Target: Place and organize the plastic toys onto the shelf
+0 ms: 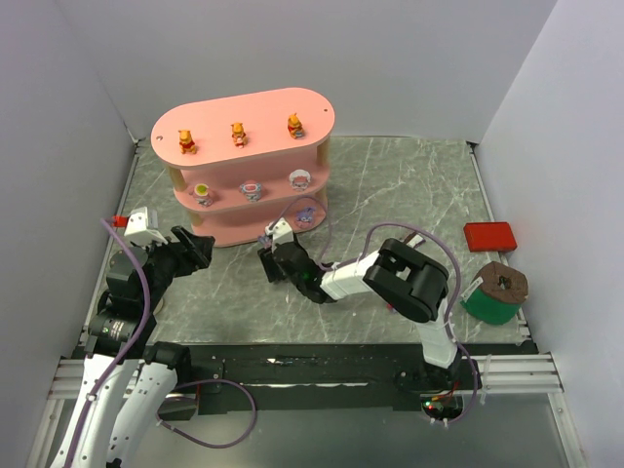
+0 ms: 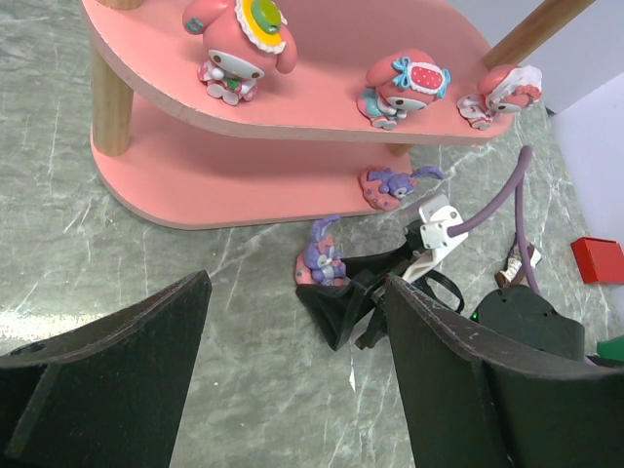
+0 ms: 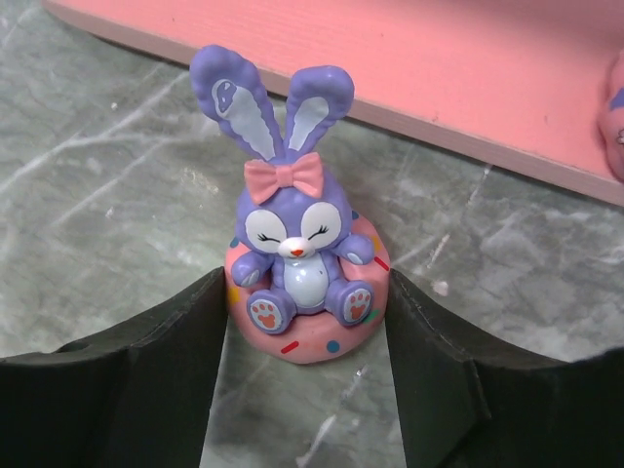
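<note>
As right fingers [image 3: 127, 390] clasp one toy [image 3: 292, 253], another [image 3: 615, 122] is cropped.

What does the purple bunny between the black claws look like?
The purple bunny looks like glossy plastic: tall ears, pink bow, closed eyes, white tummy. It sits upright on a pink sprinkled donut base on the marbled table, by the pink shelf. The right gripper touches its base on both sides.

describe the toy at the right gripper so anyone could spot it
Find the pink shelf; on the table in front of it, in the right gripper, sits a purple bunny with a pink bow. Every other toy in view is on the shelf.
</note>
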### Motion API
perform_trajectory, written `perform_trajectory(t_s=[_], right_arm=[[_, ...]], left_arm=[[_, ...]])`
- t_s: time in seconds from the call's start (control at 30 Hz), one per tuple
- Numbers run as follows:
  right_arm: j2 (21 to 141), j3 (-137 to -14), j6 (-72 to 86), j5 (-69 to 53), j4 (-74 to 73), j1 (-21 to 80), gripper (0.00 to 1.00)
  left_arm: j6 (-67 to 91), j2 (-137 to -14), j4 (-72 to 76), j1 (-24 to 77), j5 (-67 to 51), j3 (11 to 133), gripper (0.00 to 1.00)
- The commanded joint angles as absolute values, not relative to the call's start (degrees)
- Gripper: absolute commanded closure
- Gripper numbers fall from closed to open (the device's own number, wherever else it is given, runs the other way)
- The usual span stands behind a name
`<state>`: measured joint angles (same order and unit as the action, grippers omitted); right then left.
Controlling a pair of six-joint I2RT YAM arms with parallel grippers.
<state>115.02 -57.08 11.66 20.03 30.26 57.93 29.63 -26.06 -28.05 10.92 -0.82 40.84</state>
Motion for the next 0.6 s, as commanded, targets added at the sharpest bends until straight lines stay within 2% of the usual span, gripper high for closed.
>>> perform_trajectory(t_s=[0.0, 0.03, 0.13, 0.2, 0.57], right_arm=[[116.1, -59.9, 12.3, 21.1, 31.2, 58.2, 0.70], [115.7, -59.9, 12.5, 21.4, 31.5, 58.3, 0.79], [114.5, -58.5, 12.6, 22.1, 33.7, 58.3, 0.94], [112.9, -57.5, 13.0, 22.8, 34.3, 58.2, 1.00], [110.5, -59.4, 11.9, 25.2, 36.7, 58.2, 1.00]], left_arm=[[29.9, -25.6, -26.0, 10.7, -1.7, 41.0, 0.22], [29.9, -25.5, -26.0, 10.7, -1.7, 41.0, 0.22], [29.8, -25.5, -25.9, 10.7, -1.7, 41.0, 0.22], [29.8, -25.5, -25.9, 10.7, -1.8, 41.0, 0.22], [30.0, -25.6, -26.0, 10.7, -1.6, 41.0, 0.21]])
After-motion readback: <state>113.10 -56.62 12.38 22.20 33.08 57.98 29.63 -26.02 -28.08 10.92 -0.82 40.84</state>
